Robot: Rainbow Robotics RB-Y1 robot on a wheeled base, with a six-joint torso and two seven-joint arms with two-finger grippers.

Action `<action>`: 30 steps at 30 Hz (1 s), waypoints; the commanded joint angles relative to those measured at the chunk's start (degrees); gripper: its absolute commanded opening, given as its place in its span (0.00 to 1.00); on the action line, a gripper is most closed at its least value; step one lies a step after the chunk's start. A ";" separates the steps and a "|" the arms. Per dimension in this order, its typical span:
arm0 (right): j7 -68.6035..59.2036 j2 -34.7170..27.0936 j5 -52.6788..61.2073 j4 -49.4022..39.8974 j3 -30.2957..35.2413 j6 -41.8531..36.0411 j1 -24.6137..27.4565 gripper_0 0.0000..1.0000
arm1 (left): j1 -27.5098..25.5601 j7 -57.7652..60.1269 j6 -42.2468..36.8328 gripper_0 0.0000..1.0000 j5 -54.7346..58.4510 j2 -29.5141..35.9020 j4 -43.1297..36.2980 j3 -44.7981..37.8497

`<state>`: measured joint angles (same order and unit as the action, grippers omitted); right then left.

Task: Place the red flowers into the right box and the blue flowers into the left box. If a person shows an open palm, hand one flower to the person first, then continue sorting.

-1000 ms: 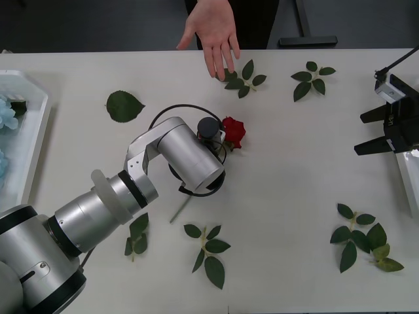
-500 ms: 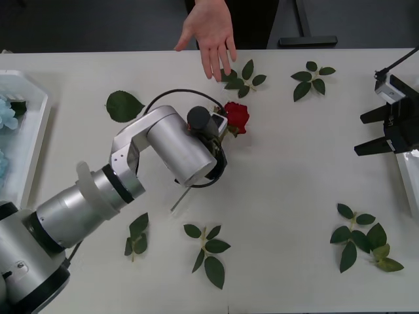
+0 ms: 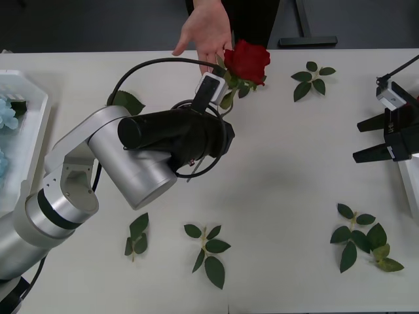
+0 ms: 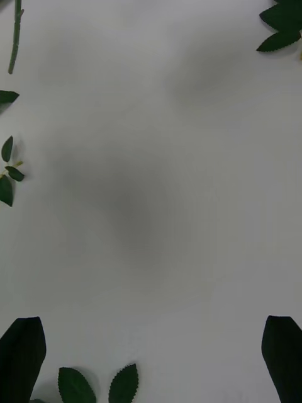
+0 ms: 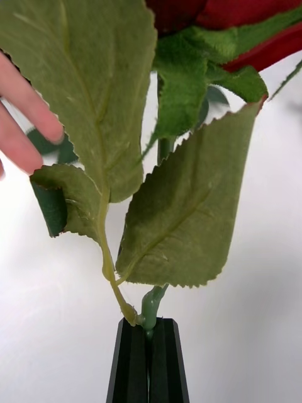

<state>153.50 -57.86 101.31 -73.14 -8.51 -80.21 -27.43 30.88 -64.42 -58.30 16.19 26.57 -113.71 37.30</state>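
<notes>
Lifted clear of the bench since a second ago, the red flower now rides up at the far edge, its bloom just beside the fingers of the person's open palm. The left gripper is closed tight on the stem, its two black fingers pressed together around the green base below the leaves; the left wrist view shows the person's fingertips close to the big leaf. The right gripper waits near the bench's right edge with its fingers spread wide and nothing in them, by the narrow rim of the right box. Blue flowers already lie in the left box at far left.

The handover looks almost due. To do it well, I would bring the bloom or upper stem into the palm itself, hold steady, and release only once the hand closes on it; letting go early would drop the rose among the loose leaf sprigs.

A small printed mark shows on the side of the right gripper, but no readable writing can be made out anywhere.
</notes>
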 commanded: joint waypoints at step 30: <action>1.50 9.60 16.81 -13.61 0.42 4.10 9.06 1.00 | -0.74 55.19 12.42 0.00 -44.06 -18.31 -2.92 13.50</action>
<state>153.50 -50.47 117.26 -84.52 -8.53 -77.41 -18.95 30.85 -13.22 -46.81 -24.41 10.70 -114.51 48.67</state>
